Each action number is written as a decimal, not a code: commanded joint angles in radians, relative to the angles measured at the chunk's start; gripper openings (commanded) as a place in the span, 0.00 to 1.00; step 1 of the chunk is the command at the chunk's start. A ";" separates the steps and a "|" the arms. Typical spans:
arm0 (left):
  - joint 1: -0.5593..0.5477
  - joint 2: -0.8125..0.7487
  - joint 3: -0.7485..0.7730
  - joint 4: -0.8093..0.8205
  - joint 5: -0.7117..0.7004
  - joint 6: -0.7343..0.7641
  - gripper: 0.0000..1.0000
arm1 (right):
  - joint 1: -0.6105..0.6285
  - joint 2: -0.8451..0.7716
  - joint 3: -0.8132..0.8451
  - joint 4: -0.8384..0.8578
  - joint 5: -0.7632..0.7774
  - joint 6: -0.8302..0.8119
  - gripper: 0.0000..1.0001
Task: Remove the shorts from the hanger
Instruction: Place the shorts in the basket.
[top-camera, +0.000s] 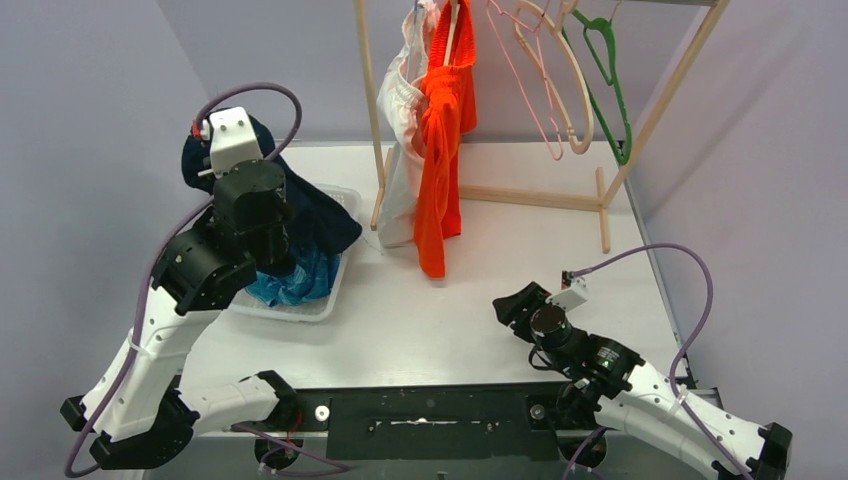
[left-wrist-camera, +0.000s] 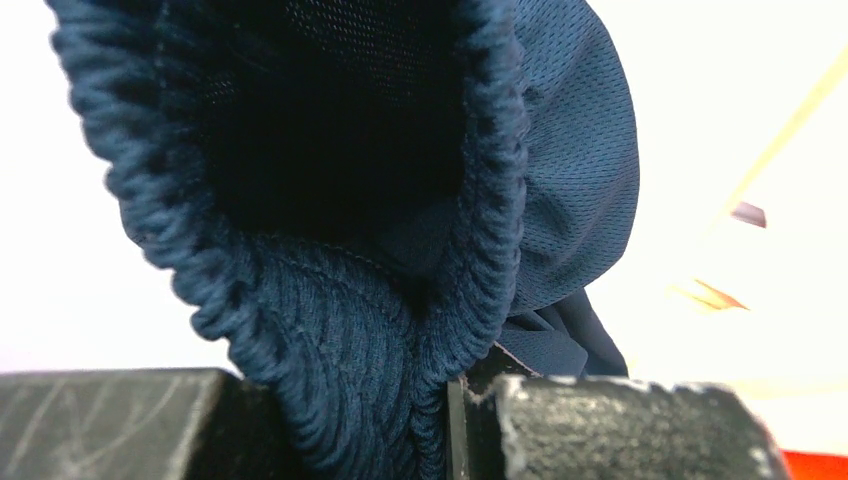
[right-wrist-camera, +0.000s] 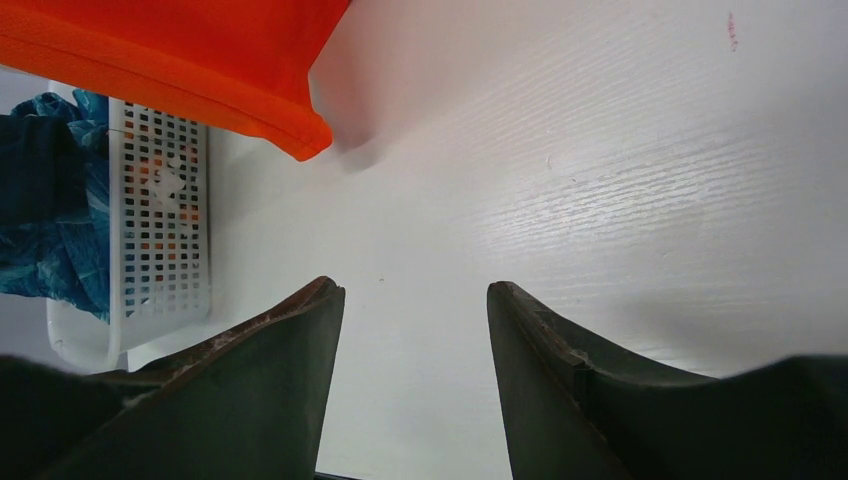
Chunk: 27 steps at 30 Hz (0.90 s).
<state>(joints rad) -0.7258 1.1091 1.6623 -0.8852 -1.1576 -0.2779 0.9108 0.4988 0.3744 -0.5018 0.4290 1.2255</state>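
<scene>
Two hung — white shorts (top-camera: 400, 100), orange shorts (top-camera: 446, 130).

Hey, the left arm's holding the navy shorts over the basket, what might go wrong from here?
The navy shorts, pinched at the waistband by the left claw, drape over the rim of the white basket, so a release may leave them partly outside. The orange shorts hang pressed against the white shorts; pulling one with the open right claw may drag the other, or the rack.

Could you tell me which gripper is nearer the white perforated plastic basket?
Left. The left gripper holds dark navy shorts above the basket; the right gripper is far to its right.
</scene>
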 joint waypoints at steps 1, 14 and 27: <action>0.022 -0.003 -0.006 0.141 -0.140 0.133 0.00 | 0.002 0.025 0.009 0.063 0.022 -0.019 0.56; 0.528 0.068 -0.433 0.190 0.751 -0.059 0.00 | 0.002 0.056 0.012 0.091 -0.018 -0.023 0.56; 0.618 0.250 -0.621 0.274 0.931 -0.275 0.00 | 0.001 0.024 0.004 0.072 -0.024 -0.009 0.57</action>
<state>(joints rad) -0.1314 1.3655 1.1645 -0.6899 -0.3012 -0.4091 0.9108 0.5434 0.3740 -0.4576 0.3870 1.2137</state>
